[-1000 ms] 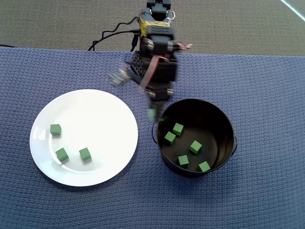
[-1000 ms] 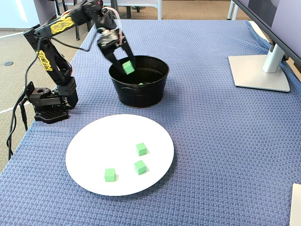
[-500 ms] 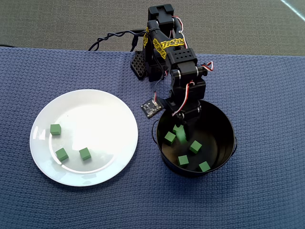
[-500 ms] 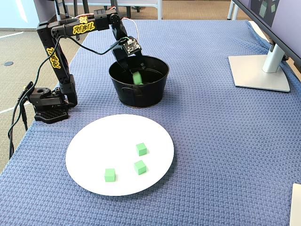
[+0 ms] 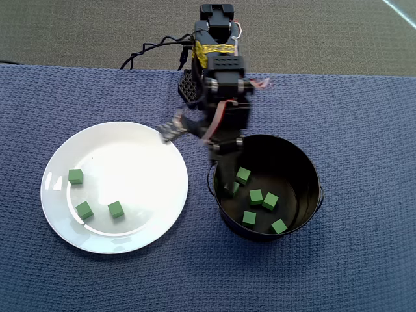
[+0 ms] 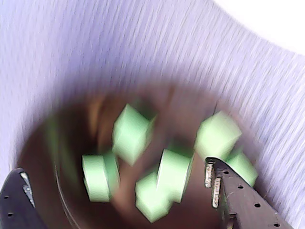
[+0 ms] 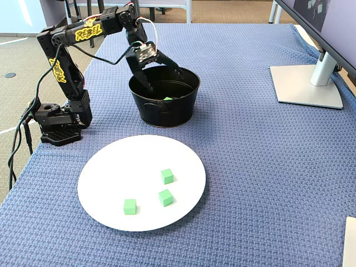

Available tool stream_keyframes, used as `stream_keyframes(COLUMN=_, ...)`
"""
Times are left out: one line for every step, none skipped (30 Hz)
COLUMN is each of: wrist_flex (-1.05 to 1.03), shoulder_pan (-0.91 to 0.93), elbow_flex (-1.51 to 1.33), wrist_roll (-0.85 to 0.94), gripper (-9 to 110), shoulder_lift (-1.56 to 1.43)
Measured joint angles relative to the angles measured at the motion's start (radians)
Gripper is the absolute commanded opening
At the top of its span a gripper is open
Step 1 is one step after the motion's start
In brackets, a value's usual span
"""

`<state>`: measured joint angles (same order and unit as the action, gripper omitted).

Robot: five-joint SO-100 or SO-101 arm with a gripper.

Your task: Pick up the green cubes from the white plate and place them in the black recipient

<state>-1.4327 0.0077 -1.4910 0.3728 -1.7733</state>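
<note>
Three green cubes lie on the white plate (image 5: 133,162): one (image 5: 76,176) at its left, two (image 5: 84,210) (image 5: 116,209) lower down. In the fixed view they (image 7: 167,176) sit on the plate's (image 7: 128,161) near right part. The black recipient (image 5: 305,172) stands right of the plate and holds several green cubes (image 5: 256,196). My gripper (image 5: 198,140) hangs over the pot's upper left rim, jaws wide open and empty. In the blurred wrist view the gripper (image 6: 113,164) frames the cubes (image 6: 131,133) on the pot's floor. In the fixed view the gripper (image 7: 165,79) is above the pot (image 7: 161,111).
A blue woven cloth (image 5: 351,117) covers the table. The arm's base (image 7: 58,119) stands at the table's left edge in the fixed view, with cables (image 5: 146,51) behind it. A monitor stand (image 7: 306,83) is at the far right.
</note>
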Motion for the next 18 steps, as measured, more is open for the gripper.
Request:
stream_keyframes(wrist_flex=-0.003, shoulder_pan=0.044, elbow_flex=0.011, wrist_roll=0.028, gripper=40, shoulder_lift=0.000)
stream_keyframes(wrist_flex=-0.003, shoulder_pan=0.091, elbow_flex=0.017, wrist_roll=0.055, gripper=40, shoulder_lift=0.000)
stream_keyframes(wrist_flex=-0.006, shoulder_pan=0.135, elbow_flex=0.025, wrist_roll=0.091, gripper=39, shoulder_lift=0.005)
stream_keyframes(wrist_flex=-0.006, shoulder_pan=0.176, elbow_flex=0.031, wrist_roll=0.126, gripper=39, shoulder_lift=0.014)
stream_keyframes(wrist_flex=-0.006, shoulder_pan=0.218, elbow_flex=0.035, wrist_roll=0.164, gripper=39, shoulder_lift=0.026)
stream_keyframes(wrist_flex=0.003, shoulder_pan=0.258, elbow_flex=0.038, wrist_roll=0.201, gripper=39, shoulder_lift=0.043)
stream_keyframes(wrist_flex=0.017, shoulder_pan=0.295, elbow_flex=0.044, wrist_roll=0.235, gripper=39, shoulder_lift=0.063)
stream_keyframes(wrist_flex=0.032, shoulder_pan=0.328, elbow_flex=0.052, wrist_roll=0.264, gripper=39, shoulder_lift=0.091)
stream_keyframes(wrist_flex=0.049, shoulder_pan=0.362, elbow_flex=0.064, wrist_roll=0.295, gripper=39, shoulder_lift=0.120)
stream_keyframes(wrist_flex=0.064, shoulder_pan=0.393, elbow_flex=0.075, wrist_roll=0.325, gripper=39, shoulder_lift=0.153)
stream_keyframes(wrist_flex=0.081, shoulder_pan=0.420, elbow_flex=0.089, wrist_roll=0.356, gripper=39, shoulder_lift=0.190)
stream_keyframes(wrist_flex=0.100, shoulder_pan=0.446, elbow_flex=0.103, wrist_roll=0.388, gripper=39, shoulder_lift=0.227)
stream_keyframes(wrist_flex=0.123, shoulder_pan=0.471, elbow_flex=0.118, wrist_roll=0.419, gripper=38, shoulder_lift=0.268)
stream_keyframes(wrist_flex=0.147, shoulder_pan=0.494, elbow_flex=0.132, wrist_roll=0.443, gripper=38, shoulder_lift=0.310)
stream_keyframes(wrist_flex=0.167, shoulder_pan=0.514, elbow_flex=0.149, wrist_roll=0.468, gripper=38, shoulder_lift=0.351)
stream_keyframes(wrist_flex=0.183, shoulder_pan=0.534, elbow_flex=0.167, wrist_roll=0.494, gripper=38, shoulder_lift=0.396)
stream_keyframes(wrist_flex=0.195, shoulder_pan=0.552, elbow_flex=0.183, wrist_roll=0.518, gripper=38, shoulder_lift=0.436)
stream_keyframes(wrist_flex=0.207, shoulder_pan=0.569, elbow_flex=0.190, wrist_roll=0.541, gripper=37, shoulder_lift=0.472)
